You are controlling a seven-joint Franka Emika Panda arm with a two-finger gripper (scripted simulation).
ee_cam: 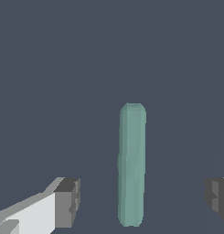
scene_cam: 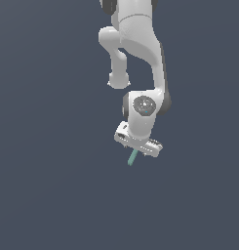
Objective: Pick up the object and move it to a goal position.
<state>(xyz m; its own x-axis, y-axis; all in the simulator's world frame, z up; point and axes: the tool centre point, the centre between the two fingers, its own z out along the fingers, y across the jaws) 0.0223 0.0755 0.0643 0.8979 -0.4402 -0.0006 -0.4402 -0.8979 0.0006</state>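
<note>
The object (ee_cam: 132, 164) is a thin teal-green bar lying on the dark grey floor. In the wrist view it lies between my two fingertips with clear gaps on both sides, one grey pad (ee_cam: 67, 201) and the other pad (ee_cam: 218, 197) apart from it. My gripper (ee_cam: 143, 199) is open and holds nothing. In the exterior view the white arm hangs over the spot and only the end of the object (scene_cam: 132, 157) sticks out from under the gripper (scene_cam: 137, 146); the fingers are hidden there.
A plain dark grey floor surrounds the arm in both views. No other things or edges show.
</note>
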